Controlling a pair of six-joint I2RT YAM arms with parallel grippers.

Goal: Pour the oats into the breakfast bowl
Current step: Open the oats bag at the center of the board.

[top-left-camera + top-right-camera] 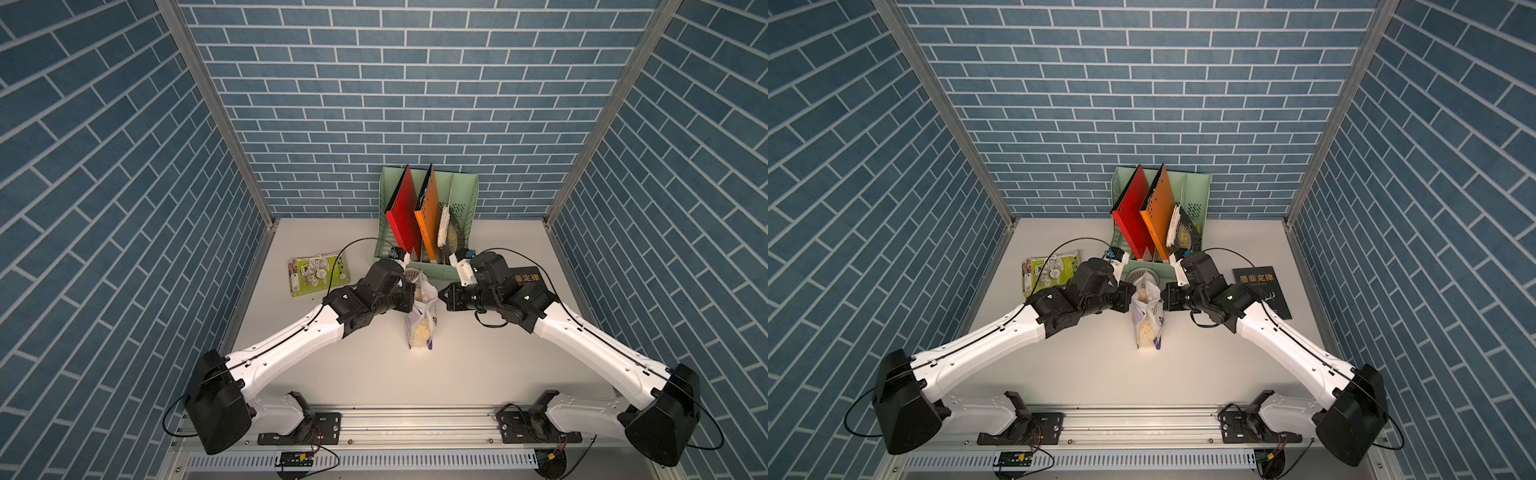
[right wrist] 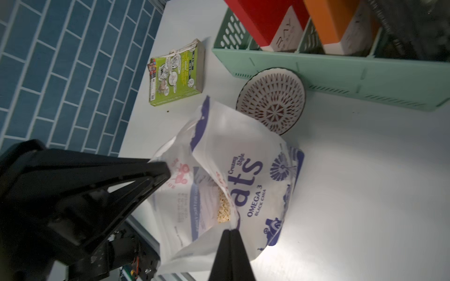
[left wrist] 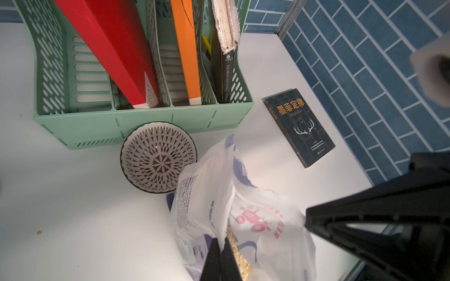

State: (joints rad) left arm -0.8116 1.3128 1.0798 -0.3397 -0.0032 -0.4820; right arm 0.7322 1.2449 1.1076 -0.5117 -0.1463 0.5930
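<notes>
- The pouch stands on the table near its middle, with its mouth pulled open. Pale oats show inside the mouth, and more show through the pouch's lower side in both top views.
- The left gripper is pinched tight on one side of the pouch's rim. The right gripper is clenched on the opposite side, so the two face each other across the mouth.
- The bowl sits upright just beyond the pouch, with no oats in it. Its far rim is against the front wall of the rack.
- The rack is backed against the rear wall. It holds a red folder, an orange folder and a worn book, each in its own slot.
- A green packet lies flat near the table's left edge, well apart from the pouch.
- A dark book lies flat near the right wall, partly under the right arm in a top view.
- A wide stretch of tabletop lies between the pouch and the arms' bases.
</notes>
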